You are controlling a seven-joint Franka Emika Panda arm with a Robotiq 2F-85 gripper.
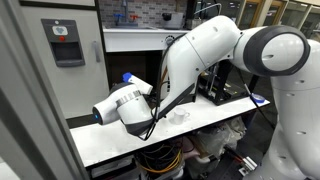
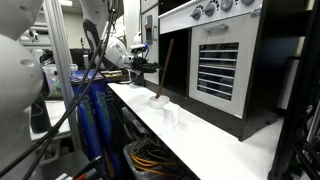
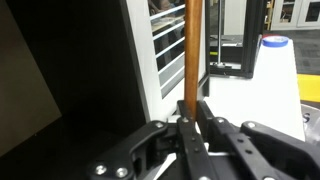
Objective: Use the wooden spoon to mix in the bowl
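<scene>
Gripper (image 3: 192, 108) shut tight on spoon (image 3: 192, 50) handle; shaft near-upright, head down at bowl (image 2: 158, 99) just below.

The wooden spoon (image 3: 191, 50) runs off the wrist view's top edge, its far end cut away. In an exterior view, the robot arm (image 1: 200, 55) hides the wooden spoon. The bowl (image 2: 158, 99) beneath the wooden spoon is too small to show its contents.
</scene>
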